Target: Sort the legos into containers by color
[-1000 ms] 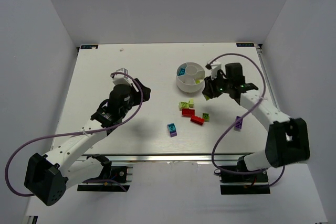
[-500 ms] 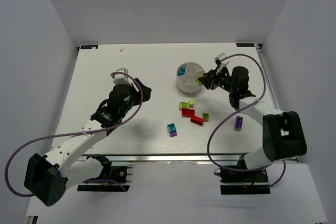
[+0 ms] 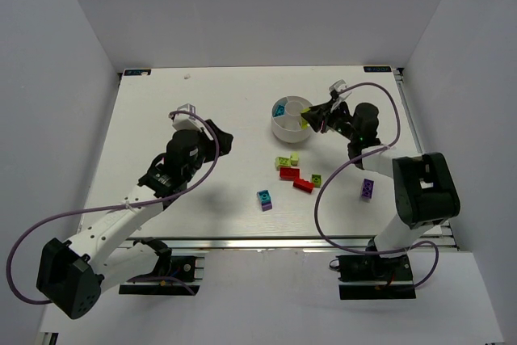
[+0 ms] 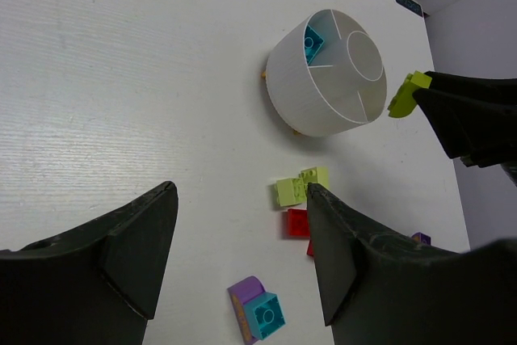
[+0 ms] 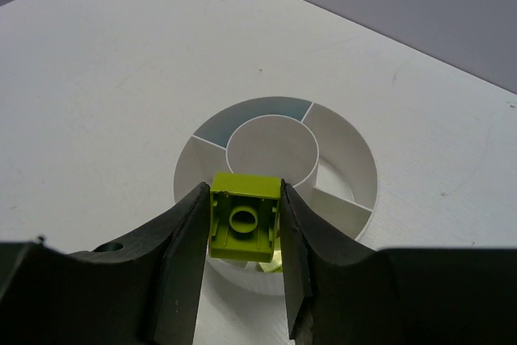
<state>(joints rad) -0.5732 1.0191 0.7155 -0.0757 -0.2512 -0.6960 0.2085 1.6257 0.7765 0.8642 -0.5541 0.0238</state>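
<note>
The round white divided dish (image 3: 284, 125) stands at the back right of the table; it also shows in the left wrist view (image 4: 307, 98) and the right wrist view (image 5: 339, 147). My right gripper (image 5: 245, 220) is shut on a lime green lego (image 5: 244, 224) and holds it over the dish's near right rim (image 3: 305, 121). A cyan lego (image 4: 313, 39) lies in one compartment, and another lime piece (image 5: 268, 262) lies below the held one. My left gripper (image 4: 238, 199) is open and empty, left of the loose legos: lime (image 3: 284, 161), red (image 3: 289, 173), cyan on purple (image 3: 264, 198), purple (image 3: 367, 189).
The loose legos lie in a cluster in front of the dish, with a second red one (image 3: 304, 185) and a green one (image 3: 317, 179). The right arm's purple cable (image 3: 339, 199) loops over the table near the purple lego. White walls enclose the table.
My right gripper has lifted and swung from in front of the dish to over its right rim, carrying the lime green lego. The left arm has barely moved.
</note>
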